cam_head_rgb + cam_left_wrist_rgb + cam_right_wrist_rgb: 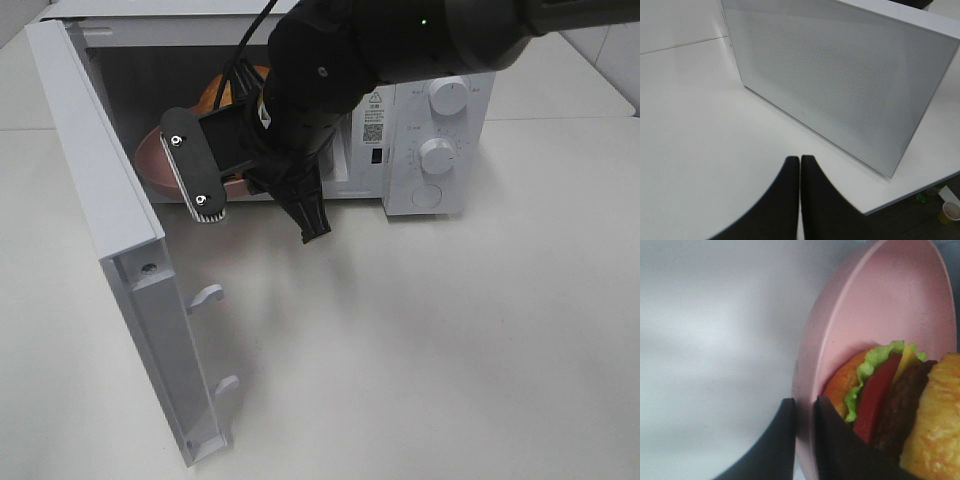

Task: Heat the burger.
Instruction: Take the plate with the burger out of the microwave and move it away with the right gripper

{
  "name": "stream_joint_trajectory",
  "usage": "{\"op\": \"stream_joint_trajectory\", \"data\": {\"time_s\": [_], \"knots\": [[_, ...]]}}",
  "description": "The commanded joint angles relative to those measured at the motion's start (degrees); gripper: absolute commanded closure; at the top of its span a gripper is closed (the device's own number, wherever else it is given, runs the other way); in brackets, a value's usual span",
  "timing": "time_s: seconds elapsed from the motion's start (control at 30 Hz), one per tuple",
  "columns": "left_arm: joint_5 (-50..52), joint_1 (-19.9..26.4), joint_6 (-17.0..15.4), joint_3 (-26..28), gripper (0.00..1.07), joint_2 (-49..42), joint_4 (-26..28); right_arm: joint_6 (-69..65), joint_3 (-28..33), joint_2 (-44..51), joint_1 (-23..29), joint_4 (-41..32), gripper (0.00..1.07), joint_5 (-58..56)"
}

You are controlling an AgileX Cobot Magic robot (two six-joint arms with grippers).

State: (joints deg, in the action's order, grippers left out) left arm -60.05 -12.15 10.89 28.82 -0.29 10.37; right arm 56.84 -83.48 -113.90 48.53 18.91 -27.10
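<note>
The round pink plate (875,315) could tip or catch on the white microwave's (440,130) door sill, since only its thin rim is pinched and the layered burger (890,405) with golden bun, lettuce and tomato weighs on one side. The right gripper (805,440) is nearly closed on that rim, its arm reaching steeply into the open cavity (burger seemingly just inside). The left gripper (800,200) rests closed, empty, beside the microwave.

The plate (875,305) looks like matt pink plastic. The microwave (440,130) door (840,80) is smooth, finely perforated white. The table (450,350) is matt.
</note>
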Motion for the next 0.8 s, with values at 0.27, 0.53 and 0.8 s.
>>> {"op": "stream_joint_trajectory", "data": {"time_s": [0.27, 0.53, 0.8], "knots": [[0.57, 0.00, -0.29, -0.17, 1.06, -0.97, 0.69, 1.95, 6.88, 7.51, 0.06, 1.89, 1.07, 3.27], [0.57, 0.00, -0.29, -0.17, 1.06, -0.97, 0.74, 1.89, 12.32, 12.78, 0.06, 1.89, 1.07, 4.07], [0.57, 0.00, -0.29, -0.17, 1.06, -0.97, 0.80, 1.89, 18.85, 18.45, 0.06, 2.01, 1.07, 4.07]]}}
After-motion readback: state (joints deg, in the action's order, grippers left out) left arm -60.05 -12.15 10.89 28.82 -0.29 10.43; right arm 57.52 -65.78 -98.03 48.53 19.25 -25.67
